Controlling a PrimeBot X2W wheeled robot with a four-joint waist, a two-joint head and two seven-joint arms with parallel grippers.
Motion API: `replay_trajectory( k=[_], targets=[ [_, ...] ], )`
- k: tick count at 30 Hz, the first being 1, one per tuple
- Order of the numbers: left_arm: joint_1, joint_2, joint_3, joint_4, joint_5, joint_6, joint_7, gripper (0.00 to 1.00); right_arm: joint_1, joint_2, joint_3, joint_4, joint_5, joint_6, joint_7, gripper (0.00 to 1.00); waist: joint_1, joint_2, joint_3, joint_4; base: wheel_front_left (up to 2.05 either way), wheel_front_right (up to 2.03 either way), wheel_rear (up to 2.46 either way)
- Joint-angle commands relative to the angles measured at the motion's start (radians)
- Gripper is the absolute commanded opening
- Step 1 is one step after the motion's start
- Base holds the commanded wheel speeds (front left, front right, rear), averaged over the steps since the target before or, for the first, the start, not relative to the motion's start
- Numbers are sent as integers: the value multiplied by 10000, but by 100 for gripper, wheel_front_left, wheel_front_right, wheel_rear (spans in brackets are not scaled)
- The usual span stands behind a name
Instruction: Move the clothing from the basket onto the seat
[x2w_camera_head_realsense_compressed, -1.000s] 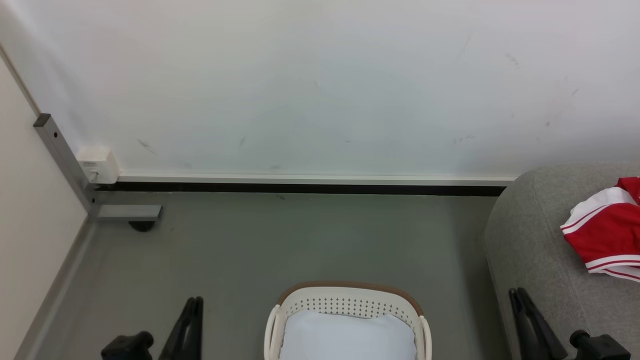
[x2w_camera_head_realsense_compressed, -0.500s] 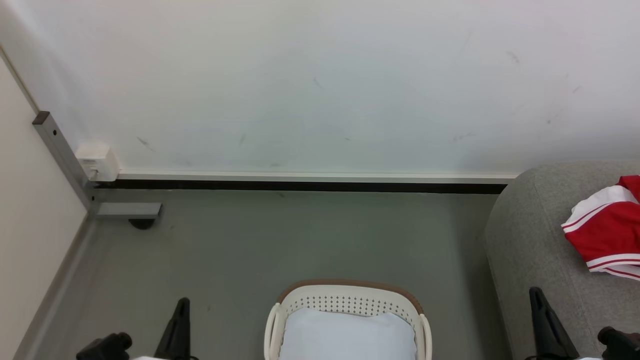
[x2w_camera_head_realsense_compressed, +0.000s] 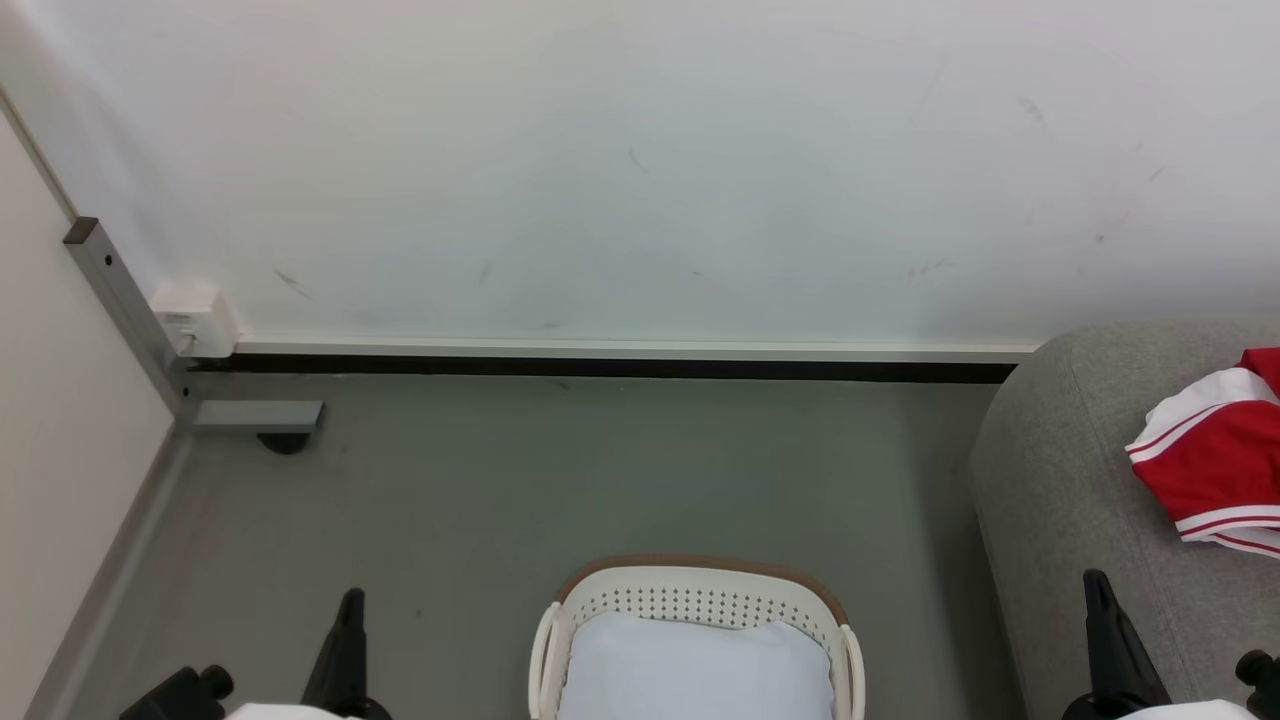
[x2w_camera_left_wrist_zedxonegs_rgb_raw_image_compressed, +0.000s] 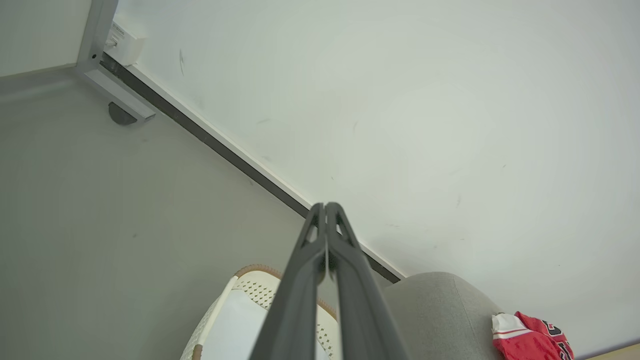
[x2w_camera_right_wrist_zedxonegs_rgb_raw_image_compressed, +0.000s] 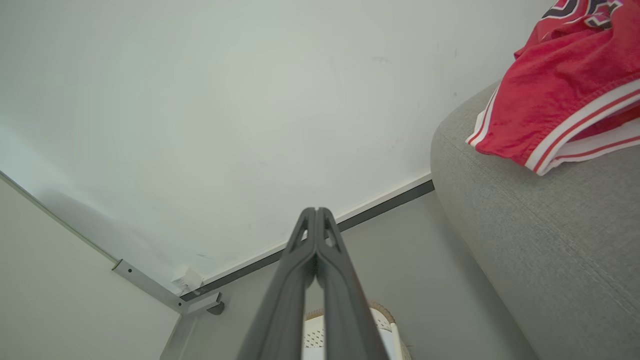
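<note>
We find the clothing (x2w_camera_head_realsense_compressed: 1212, 468), red sports garments with white striped trim, lying in a loose heap on the grey sofa (x2w_camera_head_realsense_compressed: 1075, 490), near its rounded end; in the right wrist view black-and-white lettering shows on one piece, and the striped hem lies just short of the cushion's edge. The cream-white laundry basket (x2w_camera_head_realsense_compressed: 700, 569) stands on the floor (x2w_camera_head_realsense_compressed: 500, 490) beside the sofa, apart from it, with only its far portion in the head view. That portion holds a plain pale bluish-white pad (x2w_camera_head_realsense_compressed: 697, 668) lying flat across it, and we see no red fabric on or around the pad. The near part of the basket runs off the picture, so its contents cannot be confirmed. The left gripper (x2w_camera_left_wrist_zedxonegs_rgb_raw_image_compressed: 326, 206) is poised above the floor on the basket's left with its two fingers pressed together and nothing between them. The right gripper (x2w_camera_right_wrist_zedxonegs_rgb_raw_image_compressed: 316, 210) is likewise closed and empty, poised by the sofa's end. In our judgement the transfer is done as far as can be seen; what is left is to verify the unseen part of the basket.
</note>
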Motion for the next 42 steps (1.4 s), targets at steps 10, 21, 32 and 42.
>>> replay_trajectory(
  k=[10,21,32,42],
  targets=[
    [-318,31,245,-267,-1526,-13,433,0,-413,8,-288,-159,1521,-8,411,0,-1,0,50,14,0,0,0],
    [-369,20,412,-350,-2774,-17,798,0,-492,46,-498,-161,2783,-10,774,0,-1,0,103,28,0,0,0],
    [-415,8,547,-426,-3906,-20,1125,0,-576,86,-691,-160,3907,-11,1098,0,-1,0,155,43,0,0,0],
    [-449,0,663,-489,-4738,-23,1370,0,-641,117,-838,-158,4767,-13,1332,0,-1,0,198,54,0,0,0]
  ],
)
